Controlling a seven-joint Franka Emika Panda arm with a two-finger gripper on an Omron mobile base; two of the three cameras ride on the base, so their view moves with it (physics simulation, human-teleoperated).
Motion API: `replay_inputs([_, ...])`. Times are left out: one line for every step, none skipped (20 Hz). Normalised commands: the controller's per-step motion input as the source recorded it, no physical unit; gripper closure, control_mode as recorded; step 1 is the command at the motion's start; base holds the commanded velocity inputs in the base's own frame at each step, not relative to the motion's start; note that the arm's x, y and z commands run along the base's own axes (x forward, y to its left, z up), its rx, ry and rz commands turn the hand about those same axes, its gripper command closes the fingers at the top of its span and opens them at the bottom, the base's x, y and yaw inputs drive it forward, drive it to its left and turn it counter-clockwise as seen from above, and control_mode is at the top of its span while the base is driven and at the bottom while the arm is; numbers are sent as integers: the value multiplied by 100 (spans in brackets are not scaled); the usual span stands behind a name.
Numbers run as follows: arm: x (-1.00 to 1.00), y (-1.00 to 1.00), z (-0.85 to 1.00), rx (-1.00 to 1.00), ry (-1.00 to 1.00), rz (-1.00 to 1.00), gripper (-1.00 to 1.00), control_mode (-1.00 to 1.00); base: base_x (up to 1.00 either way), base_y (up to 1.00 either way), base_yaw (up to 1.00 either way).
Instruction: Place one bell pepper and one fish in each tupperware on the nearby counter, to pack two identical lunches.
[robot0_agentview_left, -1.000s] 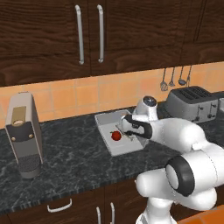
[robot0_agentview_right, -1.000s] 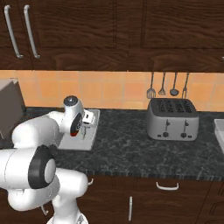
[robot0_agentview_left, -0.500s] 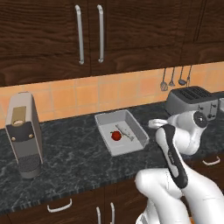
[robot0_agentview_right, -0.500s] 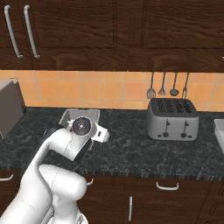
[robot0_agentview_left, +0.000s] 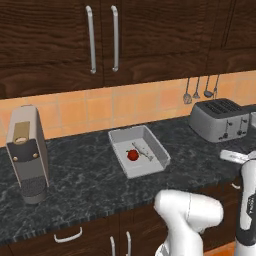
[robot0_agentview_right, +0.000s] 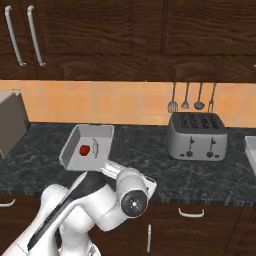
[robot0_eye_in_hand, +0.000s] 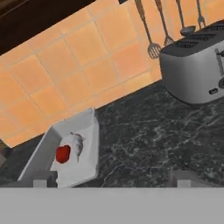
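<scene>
With one tupperware (robot0_agentview_left: 139, 157) packed on the desk (robot0_agentview_left: 90, 175), I keep my fingers (robot0_eye_in_hand: 111, 179) wide and empty for the next slippery fish, best gripped mid-body.

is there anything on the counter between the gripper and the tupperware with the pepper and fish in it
Nothing visible does. In the hand view the open gripper looks across bare counter at the tupperware, which holds the red bell pepper and fish. The toaster stands off to the side.

On the counter (robot0_agentview_left: 90, 175), bell pepper (robot0_agentview_left: 132, 155) and fish (robot0_agentview_left: 142, 151) lie in the tupperware (robot0_agentview_left: 159, 150).
</scene>
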Motion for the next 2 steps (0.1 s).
replay_inputs([-100, -100, 0, 10, -20, 10, -100, -100, 0, 0, 0])
replay_inputs([-100, -100, 0, 10, -18, 10, -100, -100, 0, 0, 0])
